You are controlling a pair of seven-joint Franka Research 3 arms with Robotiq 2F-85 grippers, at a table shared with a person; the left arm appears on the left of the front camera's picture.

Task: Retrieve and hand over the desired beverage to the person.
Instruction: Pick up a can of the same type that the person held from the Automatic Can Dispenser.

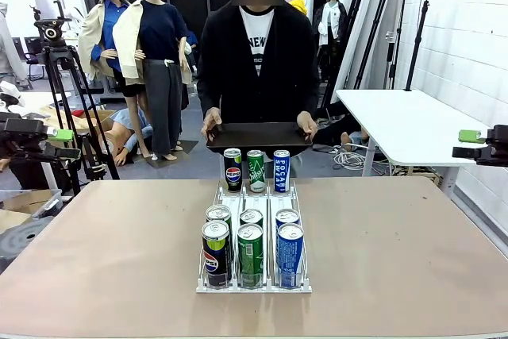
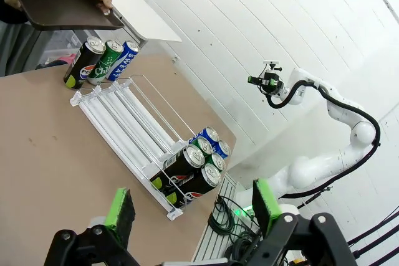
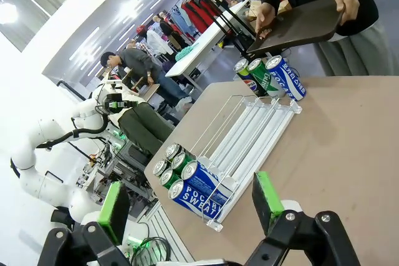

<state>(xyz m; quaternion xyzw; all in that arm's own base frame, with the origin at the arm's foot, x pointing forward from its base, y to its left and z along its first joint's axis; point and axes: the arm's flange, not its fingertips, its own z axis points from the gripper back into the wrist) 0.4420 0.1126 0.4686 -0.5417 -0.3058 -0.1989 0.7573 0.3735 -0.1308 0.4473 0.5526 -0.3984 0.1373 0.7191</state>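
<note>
The person (image 1: 258,45) stands at the far side of the table, both hands holding a dark tray (image 1: 258,136) level over its edge. A white wire rack (image 1: 254,198) runs down the middle of the table. At its far end stand a black Pepsi can (image 1: 232,169), a green Chilsung Cider can (image 1: 255,171) and a blue Pocari Sweat can (image 1: 282,171). At the near end are two more rows in the same colours (image 1: 250,254). My left gripper (image 1: 65,143) hangs open off the table's left side, nothing between its pads (image 2: 118,213). My right gripper (image 1: 468,144) is open far to the right, also empty (image 3: 190,207).
The brown table top (image 1: 397,244) is bare on both sides of the rack. A white table (image 1: 405,121) stands behind at the right, next to a white brick wall. A camera tripod (image 1: 59,61) stands at the back left.
</note>
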